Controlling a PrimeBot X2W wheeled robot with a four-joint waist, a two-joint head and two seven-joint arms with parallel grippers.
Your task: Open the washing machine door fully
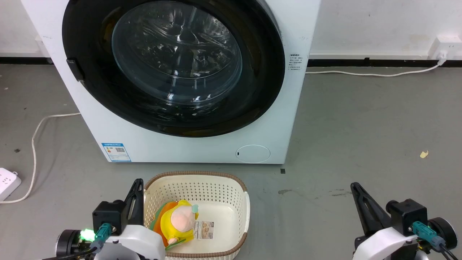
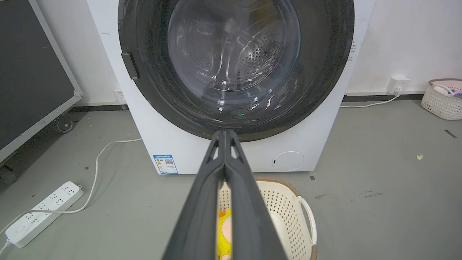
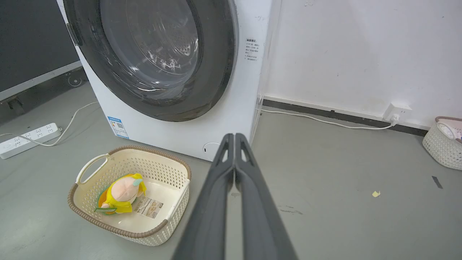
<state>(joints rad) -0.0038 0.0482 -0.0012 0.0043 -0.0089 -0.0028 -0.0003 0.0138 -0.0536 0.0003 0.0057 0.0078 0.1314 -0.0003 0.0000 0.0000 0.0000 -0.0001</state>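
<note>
The white washing machine point(image 1: 187, 144) stands ahead of me, and its round black-framed door point(image 1: 173, 65) with the bulging glass window lies flat against the front. A small dark latch tab point(image 1: 75, 69) sits on the door's left rim. My left gripper point(image 1: 138, 183) rests low at the lower left beside a basket, shut and empty. At the lower right my right gripper point(image 1: 355, 187) is shut too, holding nothing. Both are well short of the door. In the left wrist view the door point(image 2: 234, 65) lies beyond the shut left gripper point(image 2: 225, 133); the right wrist view shows the door point(image 3: 151, 54) past the right gripper point(image 3: 234, 135).
A cream basket point(image 1: 236, 184) holding a yellow plush toy point(image 1: 177, 220) stands on the floor just before the machine. A white power strip point(image 1: 8, 182) and its cable lie at the left. Another cable point(image 1: 371, 74) runs along the wall at the right. A second basket point(image 3: 444, 144) stands far right.
</note>
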